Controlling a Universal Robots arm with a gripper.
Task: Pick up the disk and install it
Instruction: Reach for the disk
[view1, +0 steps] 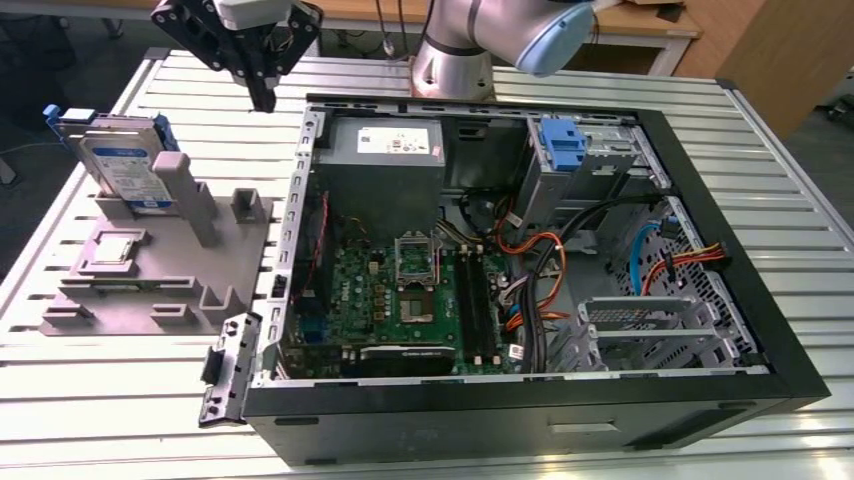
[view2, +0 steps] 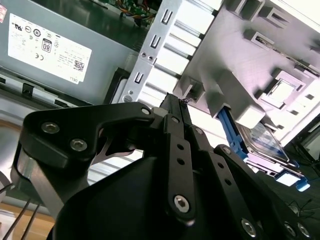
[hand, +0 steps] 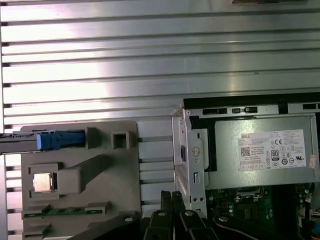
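Our black two-fingered pincer hangs with its fingers pressed together, holding nothing. It is above the strip of slatted metal table between the grey plastic stand with upright posts and the open black computer case. The flat silver-grey disk with its white-and-blue label and blue carrier frame stands on edge in that stand, lower than the pincer and well apart from it, towards the exterior view's left. We judge it stiff, fairly heavy, smooth-faced and sensitive to knocks. Gripping across its thin upper edge, between the blue rails, looks safest.

Exterior view looks down — wrist views, behind gripper, share stand.
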